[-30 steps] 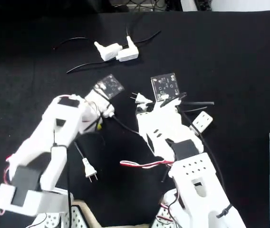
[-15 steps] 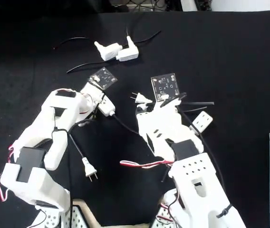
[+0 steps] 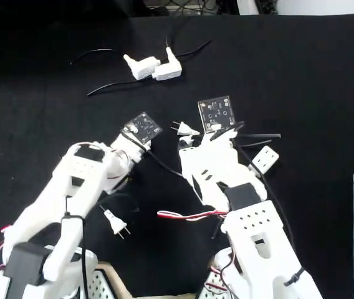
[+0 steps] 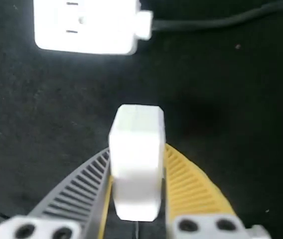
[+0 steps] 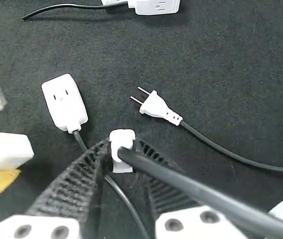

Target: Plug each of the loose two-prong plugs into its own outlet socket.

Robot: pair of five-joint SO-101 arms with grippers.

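Left gripper: jaws closed onto a white block, pinched at its sides. No prongs show, so I cannot tell if it is a plug or a socket end. An outlet socket lies at the upper left of the left wrist view, slots showing, apart from the block and off its line.

Right gripper: jaws pinched on a small white connector, low centre of the right wrist view. One loose plug lies near it, up and to the right, untouched. A second plug lies at lower centre of the high view.

Risks, as judged:
- A straight push likely passes right of the socket or clips its corner.
- The socket lies free on the black cloth, so it may skid away rather than mate.
- The block may twist in the pinch.
- The cords between the arms may snag.

Change: half a second ago the left arm reached further toward the upper left of the high view. Its tip now sits lower and further right. The right arm is unchanged.
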